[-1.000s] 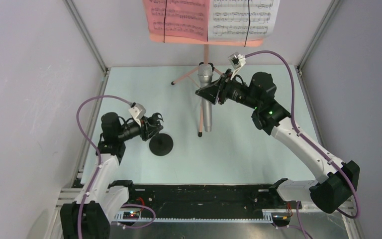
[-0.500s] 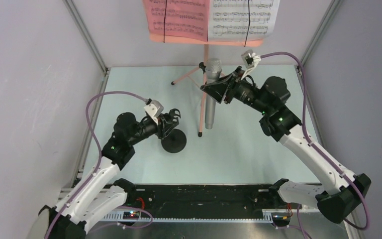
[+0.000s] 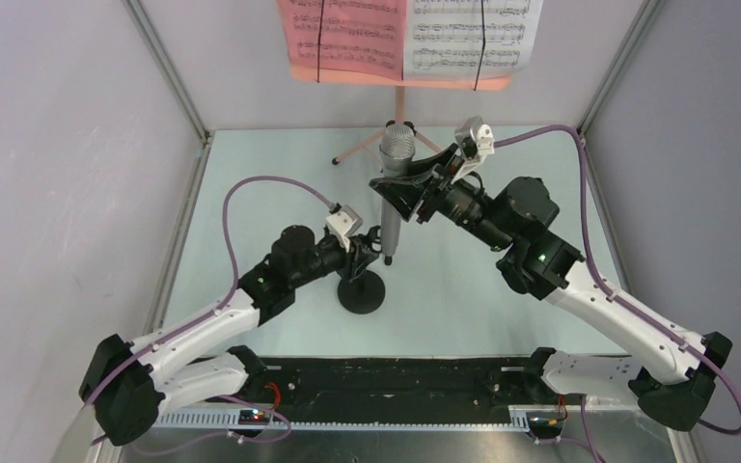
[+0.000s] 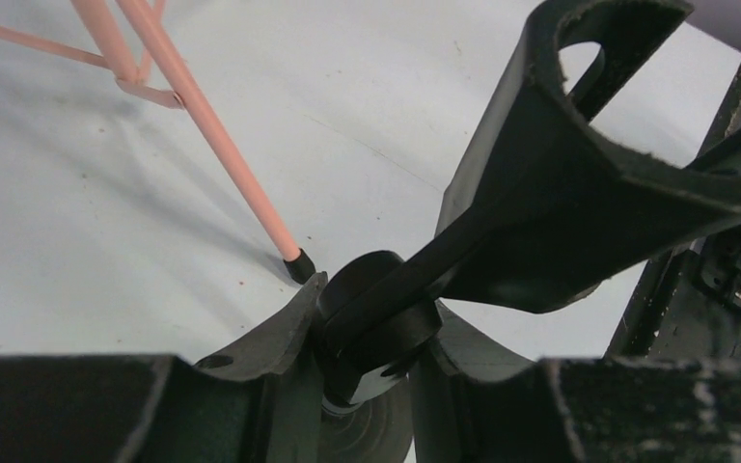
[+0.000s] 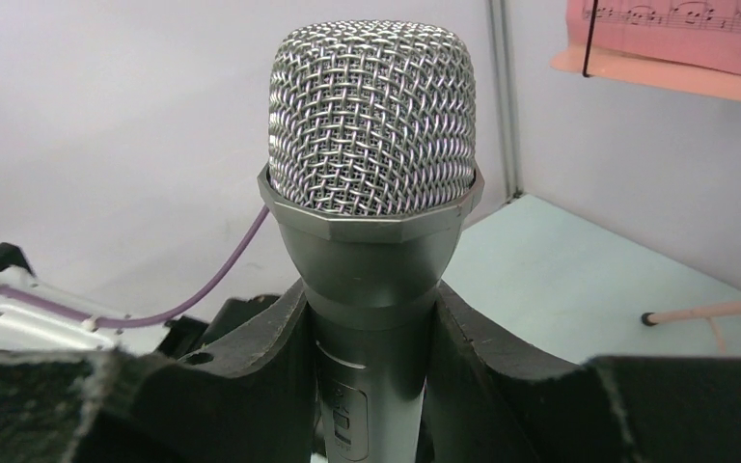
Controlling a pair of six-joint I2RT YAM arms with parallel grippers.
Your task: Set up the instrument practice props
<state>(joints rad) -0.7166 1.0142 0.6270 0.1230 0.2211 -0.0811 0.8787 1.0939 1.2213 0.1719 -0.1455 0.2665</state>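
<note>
Right gripper [image 5: 371, 323] clamps the grey microphone [image 5: 371, 145], head above its jaws. Left gripper [image 4: 367, 333] clamps the mic stand [image 3: 361, 292], clip [image 4: 560, 164] above its jaws. Line the handle over that clip, then lower it straight

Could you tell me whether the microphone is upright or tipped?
Upright: microphone head up in the right gripper, parallel to the corner post.

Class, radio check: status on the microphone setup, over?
Left fingers shut on mic stand. Right fingers shut on microphone, head up. Music stand leg close beside.
</note>
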